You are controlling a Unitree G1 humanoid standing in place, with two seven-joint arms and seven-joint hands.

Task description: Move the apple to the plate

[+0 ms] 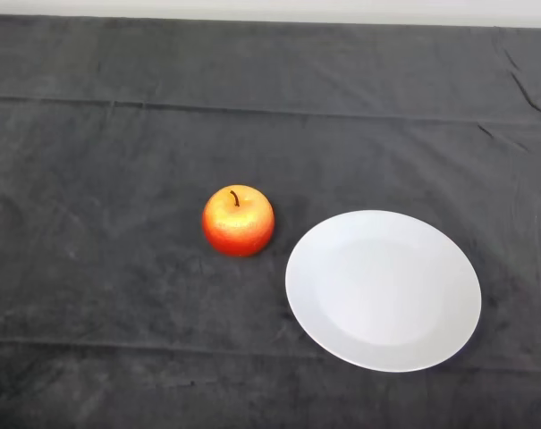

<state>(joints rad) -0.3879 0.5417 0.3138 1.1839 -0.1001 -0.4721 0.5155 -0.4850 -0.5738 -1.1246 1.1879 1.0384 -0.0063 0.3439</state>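
Head view: my hand and arm do not show anywhere here, so I cannot tell how my fingers stand, apart or together.

Apple sits on the dark grey cloth, a bit left of centre. Red-orange skin, yellower patch on top, short dark stem pointing up from the dimple. It stands upright, resting on the cloth alone, nothing else touching it.

White plate lies flat on the cloth to the right of the apple and a little nearer to me. Round, plain, no pattern, nothing on it. The plate's upper left rim comes near the apple's lower right side, but a strip of cloth shows between them, so they are apart, not touching. The apple is off the plate, still to be moved.

The cloth covers the whole table, with a few fold lines: one long crease running across the far part, another across the near part below the plate, small wrinkles at the far right. A pale strip shows along the far edge past the cloth.
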